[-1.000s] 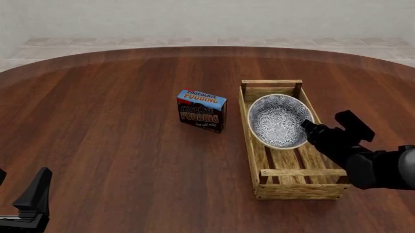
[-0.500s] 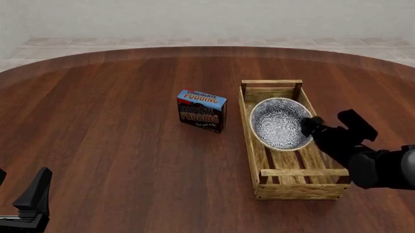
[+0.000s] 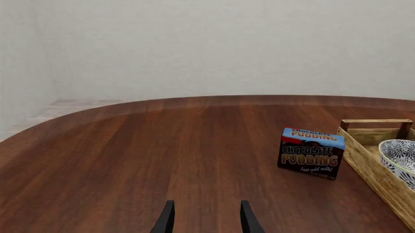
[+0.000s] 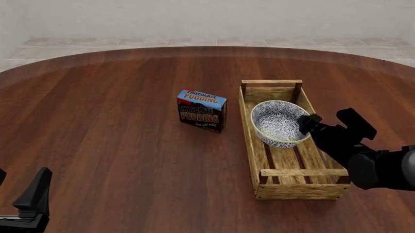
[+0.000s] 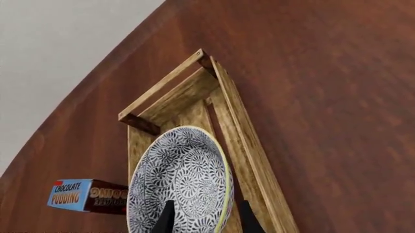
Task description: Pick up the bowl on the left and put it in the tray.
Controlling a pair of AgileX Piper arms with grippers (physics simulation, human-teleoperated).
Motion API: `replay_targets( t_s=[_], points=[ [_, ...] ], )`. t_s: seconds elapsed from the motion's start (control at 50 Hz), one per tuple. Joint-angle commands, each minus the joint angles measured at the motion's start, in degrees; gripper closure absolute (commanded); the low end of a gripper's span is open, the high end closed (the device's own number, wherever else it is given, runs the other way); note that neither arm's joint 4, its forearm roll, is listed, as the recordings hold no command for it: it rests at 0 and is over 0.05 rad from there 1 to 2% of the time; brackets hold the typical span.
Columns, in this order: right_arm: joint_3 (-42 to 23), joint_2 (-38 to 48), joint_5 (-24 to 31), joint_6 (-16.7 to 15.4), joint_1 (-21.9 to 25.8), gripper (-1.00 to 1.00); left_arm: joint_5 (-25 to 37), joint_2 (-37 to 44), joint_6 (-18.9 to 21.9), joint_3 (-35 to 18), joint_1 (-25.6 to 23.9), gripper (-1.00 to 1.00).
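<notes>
The blue-and-white bowl (image 4: 277,121) sits in the far half of the wooden slat tray (image 4: 302,190), nearly level. My right gripper (image 4: 306,124) is at the bowl's right rim. In the right wrist view its fingers (image 5: 167,217) stand wide apart on either side of the bowl's (image 5: 178,184) cream rim, so the gripper (image 5: 206,219) is open. The tray (image 5: 253,145) runs away from it. My left gripper (image 3: 206,219) is open and empty, low at the near left of the table (image 4: 34,196). The left wrist view catches the bowl (image 3: 401,158) and tray (image 3: 372,170) at its edge.
A chocolate pudding box (image 4: 201,110) stands upright just left of the tray, also showing as the pudding box (image 3: 310,153) in the left wrist view and the pudding box (image 5: 84,195) in the right wrist view. The round dark wooden table (image 4: 116,145) ends at a pale tiled floor behind.
The bowl has tipped from steeply tilted down to nearly level inside the tray. The right gripper has shifted slightly left at its rim. The left arm has not moved.
</notes>
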Motion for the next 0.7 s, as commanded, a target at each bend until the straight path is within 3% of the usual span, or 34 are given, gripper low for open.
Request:
replay_targets(
  t_s=[0.02, 0.2, 0.44, 0.7],
  points=[
    [0.36, -0.39, -0.18, 0.03, 0.41, -1.0, 0.0, 0.0, 0.0, 0.0, 0.0, -1.0],
    [0.79, -1.4, 0.14, -0.08, 0.52, -1.0, 0.0, 0.0, 0.0, 0.0, 0.0, -1.0],
    [3.62, -11.94, 4.67, -0.98, 2.54, -1.0, 0.0, 0.0, 0.0, 0.0, 0.0, -1.0],
    [4.3, -17.91, 8.2, -1.66, 3.59, -1.0, 0.0, 0.0, 0.0, 0.0, 0.0, -1.0]
  ],
)
